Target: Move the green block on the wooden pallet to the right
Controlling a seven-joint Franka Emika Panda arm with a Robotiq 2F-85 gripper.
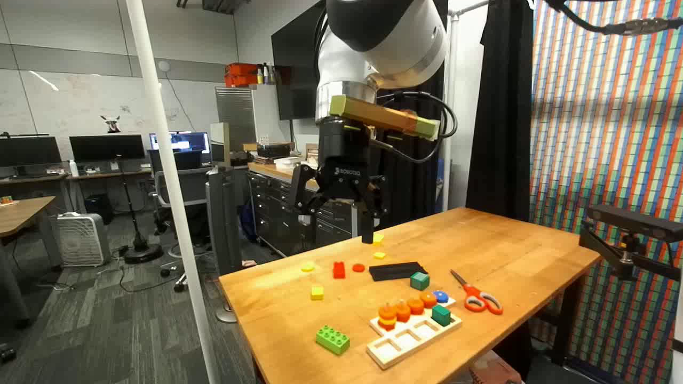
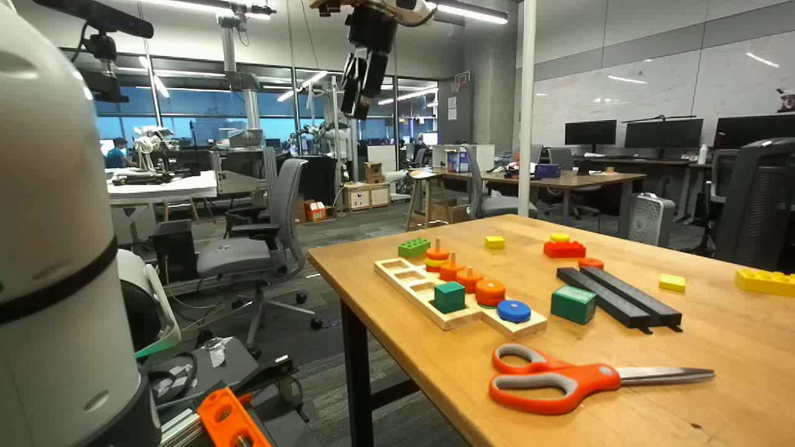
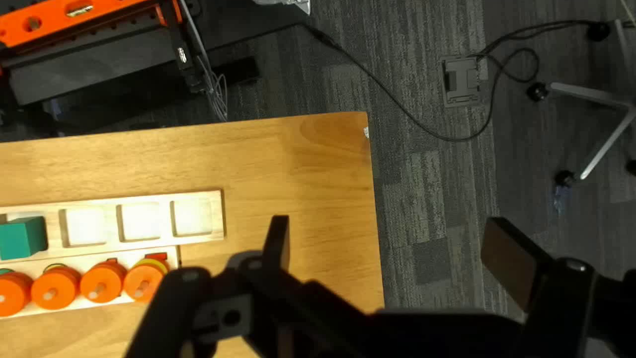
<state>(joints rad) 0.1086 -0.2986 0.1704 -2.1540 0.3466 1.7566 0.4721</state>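
The dark-green block [image 1: 441, 315] sits in the end slot of the light-wood pallet [image 2: 463, 320], on the scissors' side; the other three slots are empty. It shows in an exterior view [image 2: 449, 297] and at the left edge of the wrist view [image 3: 22, 237]. A second dark-green block [image 1: 419, 280] stands on the table beside the black bars, also seen in an exterior view [image 2: 573, 304]. My gripper [image 1: 339, 240] is open and empty, high above the table. In the wrist view its fingers [image 3: 395, 248] straddle the table's edge, right of the pallet [image 3: 112, 223].
Pegs with orange rings [image 1: 415, 305] and a blue ring [image 2: 513, 311] line the pallet's side. Orange scissors [image 2: 559, 382], black bars [image 1: 395, 271], a bright-green studded brick [image 1: 333, 340], a red brick [image 1: 339, 270] and several yellow pieces lie on the table.
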